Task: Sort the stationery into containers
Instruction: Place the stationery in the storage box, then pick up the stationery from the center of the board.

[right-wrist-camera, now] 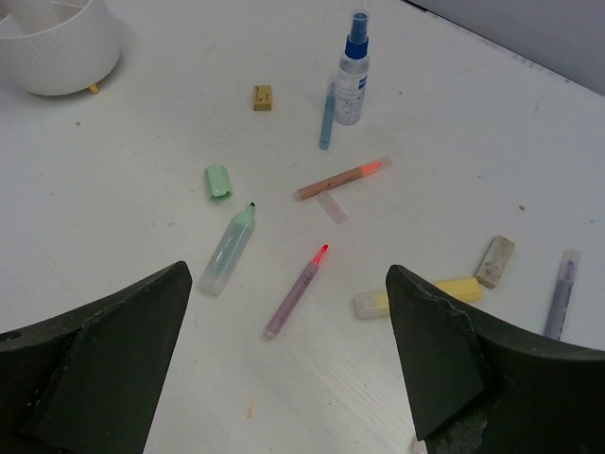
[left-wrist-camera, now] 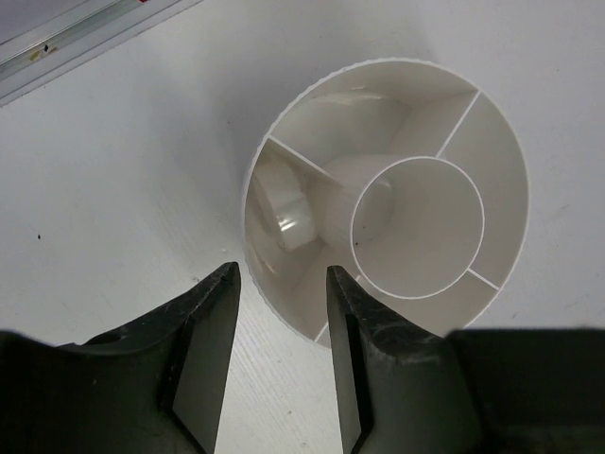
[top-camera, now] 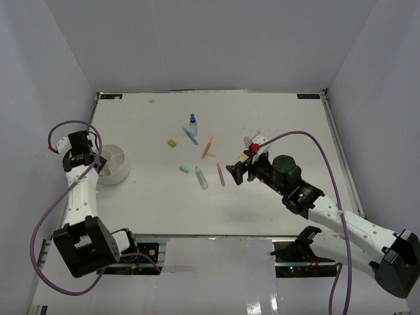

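Mid-sort on the white tabletop, the right gripper [right-wrist-camera: 285,276] hangs over the loose stationery at the table's middle, toward the right edge, its jaws spread wide and empty. Nearest beneath it lie a red-tipped pen [right-wrist-camera: 297,292], a green marker [right-wrist-camera: 228,251] and a yellow marker [right-wrist-camera: 416,295]. Beyond them come a green eraser [right-wrist-camera: 218,181] and an orange pen [right-wrist-camera: 341,178]. Farther on are a tan block [right-wrist-camera: 263,97], a blue pen [right-wrist-camera: 327,118] and a blue-capped spray bottle [right-wrist-camera: 352,71], which stands upright toward the far edge. By the left edge the left gripper [left-wrist-camera: 282,279] hovers at the rim of the white divided dish [left-wrist-camera: 501,132], jaws narrowly parted and gripping nothing. A whitish block [left-wrist-camera: 288,213], apparently an eraser, lies in one outer compartment. The step in hand looks like choosing the next pick, and the tan block seems likeliest. The left arm would need to reach over, straddle the block, close, and carry it left to the dish.
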Controlling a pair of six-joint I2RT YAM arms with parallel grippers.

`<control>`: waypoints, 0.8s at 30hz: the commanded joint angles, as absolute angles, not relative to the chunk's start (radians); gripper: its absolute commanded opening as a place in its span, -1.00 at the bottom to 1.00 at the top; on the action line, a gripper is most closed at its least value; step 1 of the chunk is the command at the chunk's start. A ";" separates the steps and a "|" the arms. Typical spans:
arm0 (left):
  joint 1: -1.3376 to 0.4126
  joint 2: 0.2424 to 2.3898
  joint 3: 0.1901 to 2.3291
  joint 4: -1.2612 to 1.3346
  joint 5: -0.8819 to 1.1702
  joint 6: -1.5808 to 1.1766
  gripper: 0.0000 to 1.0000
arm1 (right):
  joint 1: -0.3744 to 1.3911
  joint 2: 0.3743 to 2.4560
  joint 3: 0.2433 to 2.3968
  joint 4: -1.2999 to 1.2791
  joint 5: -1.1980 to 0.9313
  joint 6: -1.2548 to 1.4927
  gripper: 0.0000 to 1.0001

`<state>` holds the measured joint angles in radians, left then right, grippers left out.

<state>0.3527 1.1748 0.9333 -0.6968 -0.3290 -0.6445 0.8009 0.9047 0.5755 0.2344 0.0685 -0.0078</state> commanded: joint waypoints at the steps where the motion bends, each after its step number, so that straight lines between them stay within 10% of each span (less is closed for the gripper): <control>1: 0.364 1.169 0.923 -0.681 -0.313 -0.657 0.05 | 0.807 0.902 0.572 0.291 0.071 -0.015 0.80; 13: 0.313 1.127 1.103 -0.701 -0.008 -0.617 0.39 | 0.807 0.920 0.577 0.290 0.057 -0.008 0.80; 24: -0.241 1.368 1.276 -0.680 -0.267 -0.755 0.65 | 0.805 0.948 0.581 0.281 0.066 -0.008 0.80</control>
<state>-0.1795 1.2991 1.2572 -0.6827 -0.1772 -0.6903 0.8009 0.9478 0.5739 0.2363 0.0643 -0.0071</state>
